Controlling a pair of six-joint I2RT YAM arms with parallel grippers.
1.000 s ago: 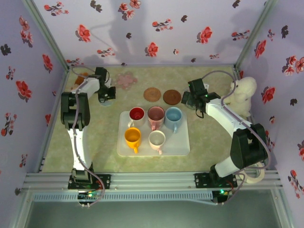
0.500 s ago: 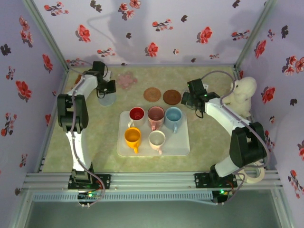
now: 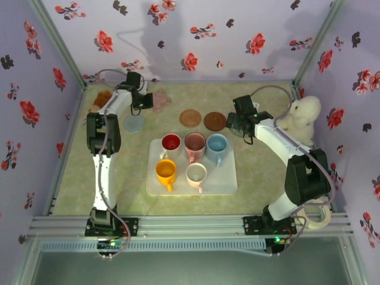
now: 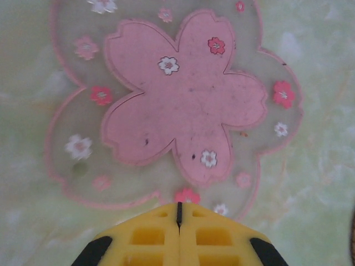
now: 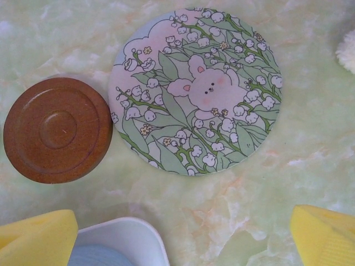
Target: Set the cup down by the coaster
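Pink flower-shaped coaster [image 4: 183,105] lies beyond the white tray's [image 3: 228,184] far-left corner. The left gripper [image 4: 178,206] is just over its edge, fingers pressed together on nothing. Five cups [image 3: 195,144] stand on the tray. Past its far-right corner the right gripper [image 5: 180,235] spreads wide above a bunny-print coaster [image 5: 199,88], which touches a brown wooden coaster [image 5: 55,130].

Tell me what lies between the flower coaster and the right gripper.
Two brown coasters, side by side, lie between the flower coaster and the right gripper. The top view shows it.
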